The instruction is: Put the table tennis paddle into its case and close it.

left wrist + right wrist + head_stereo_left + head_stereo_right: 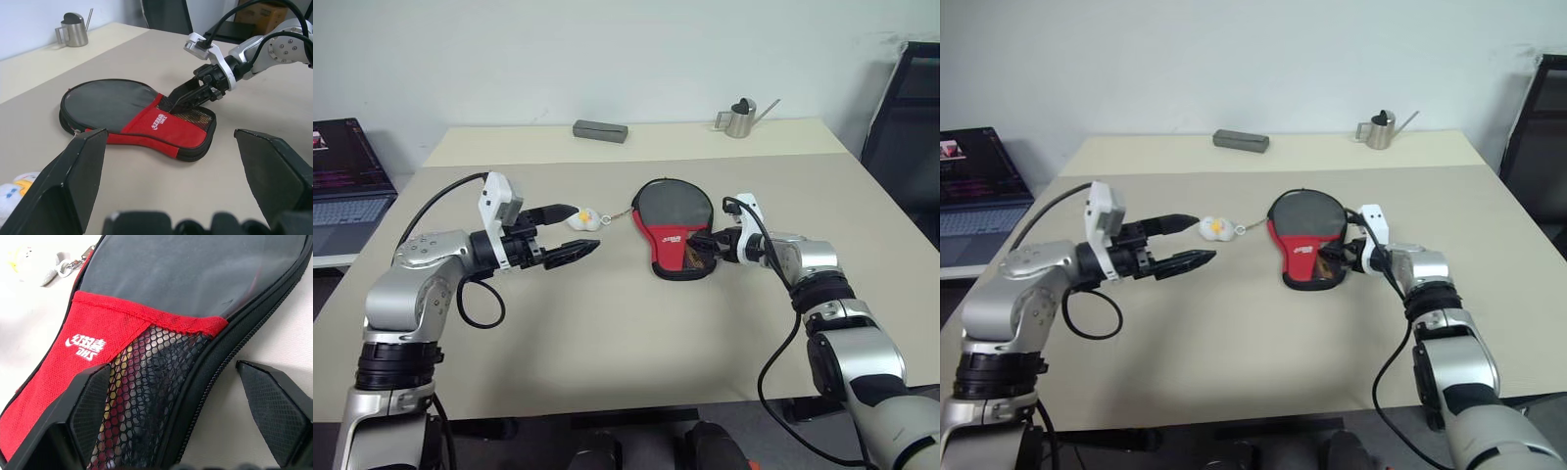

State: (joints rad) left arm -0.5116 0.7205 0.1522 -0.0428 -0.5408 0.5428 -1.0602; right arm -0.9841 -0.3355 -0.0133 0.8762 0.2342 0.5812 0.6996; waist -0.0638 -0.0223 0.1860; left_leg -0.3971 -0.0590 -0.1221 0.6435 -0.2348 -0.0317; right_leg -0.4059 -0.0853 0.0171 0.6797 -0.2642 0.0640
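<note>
- We are finding the case lying flat on the table, its round end toward the far side and its narrow red and mesh end toward us.
- We are judging that the table tennis paddle is already inside: red and yellow stripes are showing through the mesh panel in the right wrist view, and a dark round face is lying under the upper panel.
- We are holding the right gripper at the narrow end of the case, its fingers spread wide and gripping nothing; one tip is over the mesh, the other over the bare table just beside the zip edge.
- We are holding the left gripper above the table, fingers wide and empty, near the ball charm lying beside the round end.
- We are judging the step in hand to be the closing, so the right gripper should be pinning the handle end down lightly, not pinching the fabric.
- We are advising the left gripper to take the charm or its chain, then pull along the zip line, keeping low to the table.
- We cannot tell how much of the zip is closed.
</note>
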